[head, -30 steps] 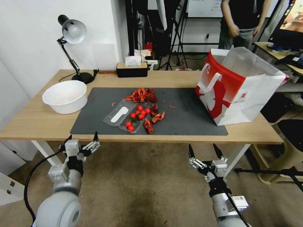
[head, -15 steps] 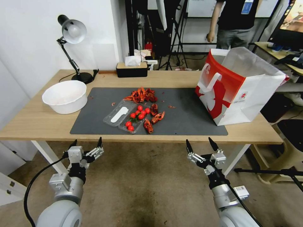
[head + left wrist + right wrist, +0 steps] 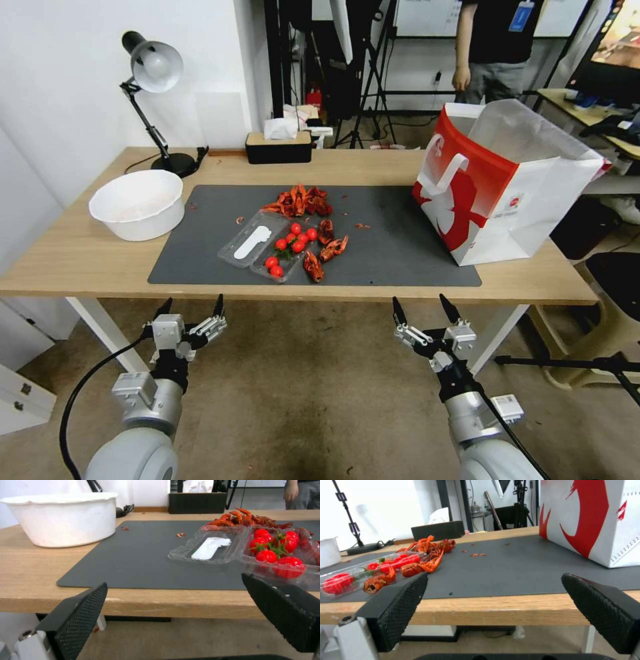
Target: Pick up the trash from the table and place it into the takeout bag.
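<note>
The trash lies on the dark mat: a pile of red crayfish shells (image 3: 300,200) (image 3: 431,545), looser shells (image 3: 323,248), and an open clear plastic clamshell (image 3: 261,248) (image 3: 213,551) holding cherry tomatoes (image 3: 276,552). The takeout bag (image 3: 500,180) (image 3: 590,517), red and white with a white handle, stands open at the table's right end. My left gripper (image 3: 192,307) (image 3: 173,582) hangs open below the table's front edge, in front of the mat's left end. Also below that edge, my right gripper (image 3: 420,305) (image 3: 495,576) is open, between the shells and the bag.
A big white bowl (image 3: 137,203) sits on the left of the wooden table (image 3: 80,260). A desk lamp (image 3: 152,73) and a black tissue box (image 3: 278,148) stand at the back. The grey mat (image 3: 393,247) has bare room between shells and bag.
My left gripper has shifted right and a little lower. The right gripper has edged slightly left. Nothing on the table has moved.
</note>
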`<state>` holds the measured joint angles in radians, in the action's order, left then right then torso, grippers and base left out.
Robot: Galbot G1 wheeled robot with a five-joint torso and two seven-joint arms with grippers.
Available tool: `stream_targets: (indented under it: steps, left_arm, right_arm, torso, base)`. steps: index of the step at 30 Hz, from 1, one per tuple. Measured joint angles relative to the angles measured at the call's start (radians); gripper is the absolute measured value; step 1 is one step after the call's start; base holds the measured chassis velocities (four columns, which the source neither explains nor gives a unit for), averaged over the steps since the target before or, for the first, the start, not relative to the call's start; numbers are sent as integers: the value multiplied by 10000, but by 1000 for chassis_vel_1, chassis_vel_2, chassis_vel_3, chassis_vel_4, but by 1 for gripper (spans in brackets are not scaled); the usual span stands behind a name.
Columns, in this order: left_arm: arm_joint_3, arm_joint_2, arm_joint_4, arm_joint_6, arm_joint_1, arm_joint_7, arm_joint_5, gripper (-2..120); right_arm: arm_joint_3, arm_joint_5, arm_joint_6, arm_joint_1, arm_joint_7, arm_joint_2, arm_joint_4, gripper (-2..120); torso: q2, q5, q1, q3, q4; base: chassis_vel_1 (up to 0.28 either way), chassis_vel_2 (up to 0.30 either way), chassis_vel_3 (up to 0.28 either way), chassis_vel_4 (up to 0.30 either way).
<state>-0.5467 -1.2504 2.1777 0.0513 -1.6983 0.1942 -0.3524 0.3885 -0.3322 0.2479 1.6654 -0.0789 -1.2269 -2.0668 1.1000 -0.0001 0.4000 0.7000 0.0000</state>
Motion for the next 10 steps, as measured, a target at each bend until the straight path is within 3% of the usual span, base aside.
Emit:
stream_targets:
  steps: [10]
  left_arm:
    - [20,-2,-36,-10,69,-43,9,100]
  right_arm:
    - [-7,5,2,108,-69,-61,-38,100]
  torso:
    - [0,1,-1,0,0]
  base:
    - [0,0,0,0]
